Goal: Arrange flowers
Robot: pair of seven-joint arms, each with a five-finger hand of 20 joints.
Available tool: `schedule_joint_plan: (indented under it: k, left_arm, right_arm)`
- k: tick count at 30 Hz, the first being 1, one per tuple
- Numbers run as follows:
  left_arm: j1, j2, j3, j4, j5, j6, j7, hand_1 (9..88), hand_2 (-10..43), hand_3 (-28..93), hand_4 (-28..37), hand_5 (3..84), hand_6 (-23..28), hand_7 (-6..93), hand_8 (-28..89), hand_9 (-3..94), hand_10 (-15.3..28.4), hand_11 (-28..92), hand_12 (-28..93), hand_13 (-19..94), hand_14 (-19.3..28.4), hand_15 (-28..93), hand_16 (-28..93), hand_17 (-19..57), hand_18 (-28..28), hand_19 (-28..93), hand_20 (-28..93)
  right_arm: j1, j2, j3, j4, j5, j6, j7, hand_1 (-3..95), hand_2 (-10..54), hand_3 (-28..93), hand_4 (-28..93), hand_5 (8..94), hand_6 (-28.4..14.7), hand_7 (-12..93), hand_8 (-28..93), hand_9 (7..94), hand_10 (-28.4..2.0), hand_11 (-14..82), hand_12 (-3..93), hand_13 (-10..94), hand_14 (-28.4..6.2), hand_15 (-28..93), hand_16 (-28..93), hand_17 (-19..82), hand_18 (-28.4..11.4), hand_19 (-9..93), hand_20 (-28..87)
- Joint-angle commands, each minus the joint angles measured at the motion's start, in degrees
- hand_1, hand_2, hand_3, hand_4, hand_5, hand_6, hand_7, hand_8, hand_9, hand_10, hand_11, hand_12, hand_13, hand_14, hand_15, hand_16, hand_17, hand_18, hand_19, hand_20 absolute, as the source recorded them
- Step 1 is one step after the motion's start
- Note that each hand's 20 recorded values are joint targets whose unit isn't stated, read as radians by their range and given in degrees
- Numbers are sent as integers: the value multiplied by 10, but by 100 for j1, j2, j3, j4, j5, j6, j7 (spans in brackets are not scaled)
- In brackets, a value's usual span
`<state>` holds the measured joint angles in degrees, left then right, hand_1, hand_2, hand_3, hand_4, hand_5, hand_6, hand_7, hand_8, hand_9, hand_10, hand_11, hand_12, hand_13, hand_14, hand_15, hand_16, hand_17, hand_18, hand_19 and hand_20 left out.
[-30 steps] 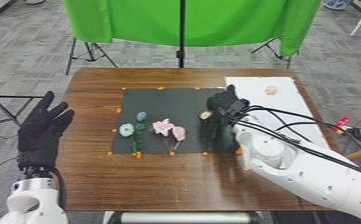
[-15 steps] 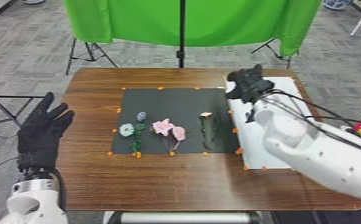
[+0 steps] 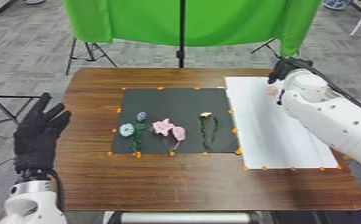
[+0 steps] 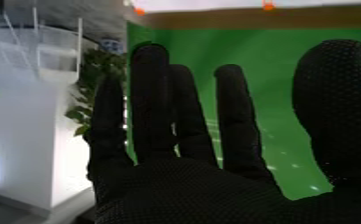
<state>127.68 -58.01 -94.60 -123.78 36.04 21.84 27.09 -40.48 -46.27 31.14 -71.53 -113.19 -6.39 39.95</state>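
In the head view, our flowers (image 3: 163, 126) lie on the black mat (image 3: 168, 97); we hold our left hand (image 3: 38, 135) open beside the table (image 3: 150, 187), our right hand (image 3: 289, 67) near the white sheet's (image 3: 265, 135) far corner. In the right wrist view, its fingers (image 4: 150, 110) spread straight.

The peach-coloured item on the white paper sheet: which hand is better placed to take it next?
Probably the black-gloved right hand: near the item, by the sheet's far end; the black-gloved left hand is at the brown wooden table's left edge.
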Motion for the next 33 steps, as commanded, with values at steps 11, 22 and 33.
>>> schedule_joint_plan:
  k: [11,22,33]
  left_arm:
    - [40,-36,-69,22,-26,-89,-132,227,63,829,-282,346,71,77,-82,325,187,242,101,197,260,555,-111,-103,254,517,62]
    - [107,-94,-66,3,14,-93,-200,227,64,828,-282,345,71,78,-83,324,188,242,101,197,259,554,-111,-103,254,518,62]
    - [48,-122,-22,10,53,-124,-230,228,66,826,-282,345,71,77,-82,323,188,242,101,196,259,555,-111,-104,254,518,62]
  right_arm:
    - [-799,75,-216,-36,-840,478,116,367,-95,826,-282,565,77,207,-174,630,-85,211,139,567,-76,682,120,144,-181,729,362]
    - [-782,371,-700,-505,-991,2168,-121,587,-95,651,-283,850,36,210,-15,936,-23,133,368,792,-3,621,245,317,-141,825,335]
    - [-1399,720,-475,-2158,-1346,3146,106,581,-95,692,-283,870,19,192,-1,937,-32,154,368,797,-12,622,280,324,-157,824,345]
